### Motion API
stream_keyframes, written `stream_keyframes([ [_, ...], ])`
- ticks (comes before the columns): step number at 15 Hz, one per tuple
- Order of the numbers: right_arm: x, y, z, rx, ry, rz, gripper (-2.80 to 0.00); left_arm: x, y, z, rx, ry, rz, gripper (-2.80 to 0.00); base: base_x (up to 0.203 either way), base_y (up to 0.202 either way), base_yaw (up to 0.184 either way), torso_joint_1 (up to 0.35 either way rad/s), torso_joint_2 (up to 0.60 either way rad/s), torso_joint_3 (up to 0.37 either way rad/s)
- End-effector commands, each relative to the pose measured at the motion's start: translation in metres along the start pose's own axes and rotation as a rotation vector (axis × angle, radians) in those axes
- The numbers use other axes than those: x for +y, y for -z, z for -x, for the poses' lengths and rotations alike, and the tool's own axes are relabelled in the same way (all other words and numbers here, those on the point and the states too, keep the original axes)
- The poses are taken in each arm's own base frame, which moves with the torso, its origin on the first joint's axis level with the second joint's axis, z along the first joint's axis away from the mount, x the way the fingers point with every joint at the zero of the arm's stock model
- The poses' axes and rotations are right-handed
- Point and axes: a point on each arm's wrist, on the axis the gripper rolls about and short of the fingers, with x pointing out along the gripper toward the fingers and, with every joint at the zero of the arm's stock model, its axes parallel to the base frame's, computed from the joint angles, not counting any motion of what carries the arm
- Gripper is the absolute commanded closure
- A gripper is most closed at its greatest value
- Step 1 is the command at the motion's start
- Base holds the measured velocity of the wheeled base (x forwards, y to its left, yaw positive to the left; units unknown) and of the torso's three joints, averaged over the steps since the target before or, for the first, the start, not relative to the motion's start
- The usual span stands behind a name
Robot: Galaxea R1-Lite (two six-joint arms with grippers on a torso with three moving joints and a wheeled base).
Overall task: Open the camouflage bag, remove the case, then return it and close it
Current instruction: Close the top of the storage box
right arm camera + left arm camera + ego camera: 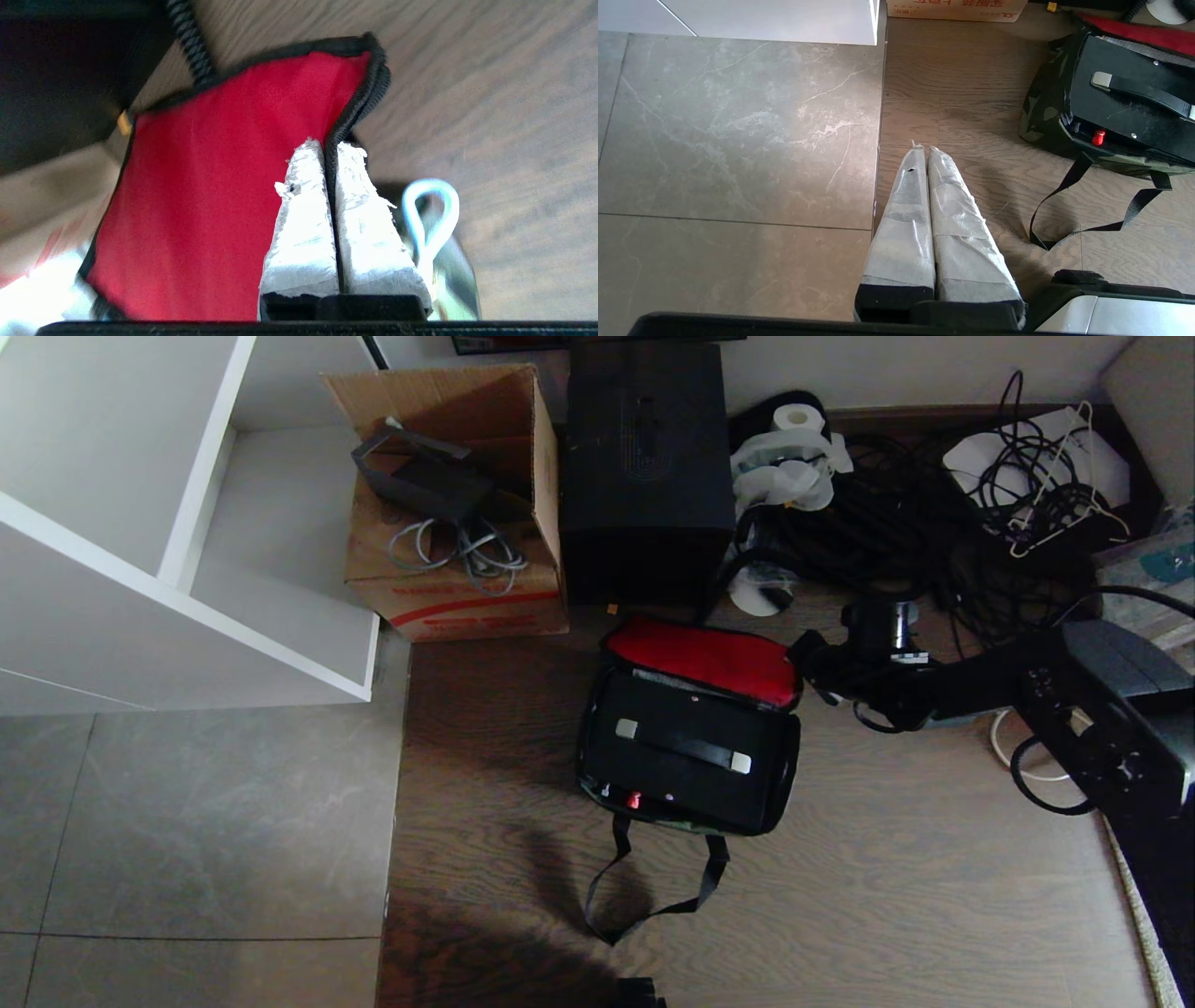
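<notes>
The camouflage bag lies open on the wood floor, its red-lined lid folded back toward the wall. Inside it lies the flat black case, handle up, with its small red latch at the near edge. My right gripper is at the lid's right-hand edge. In the right wrist view, that gripper is shut on the lid's black zip edge, with the red lining beside it. My left gripper hangs shut and empty above the floor, left of the bag and case.
A brown cardboard box and a tall black box stand just behind the bag. A white shelf unit fills the left, and tangled cables the back right. The bag's black strap trails toward me.
</notes>
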Motion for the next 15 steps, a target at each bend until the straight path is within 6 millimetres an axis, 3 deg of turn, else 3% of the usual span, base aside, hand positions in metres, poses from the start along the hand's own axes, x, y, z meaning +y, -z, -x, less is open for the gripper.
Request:
stream_keyframes([
  [1,0.025,-0.018,0.031,0.001,-0.064,0.022,0.00,0.000,0.003,-0.001,0.008,-0.001,0.000,0.00,0.000,0.000,0.000,0.000,0.00,0.000],
  [4,0.032,-0.019,0.055,0.034,-0.192,0.054,0.00,0.000,0.003,-0.001,0.007,-0.002,0.000,0.00,0.000,0.000,0.000,0.000,0.00,0.000],
  [10,0.007,0.018,0.095,0.187,-0.362,0.323,0.00,0.000,0.003,-0.001,0.008,-0.003,0.000,0.00,0.000,0.000,0.000,0.000,0.00,0.000],
  [15,-0.005,0.036,0.117,0.263,-0.469,0.454,0.00,0.000,0.003,-0.001,0.008,-0.002,0.000,0.00,0.000,0.000,0.000,0.000,0.00,0.000],
])
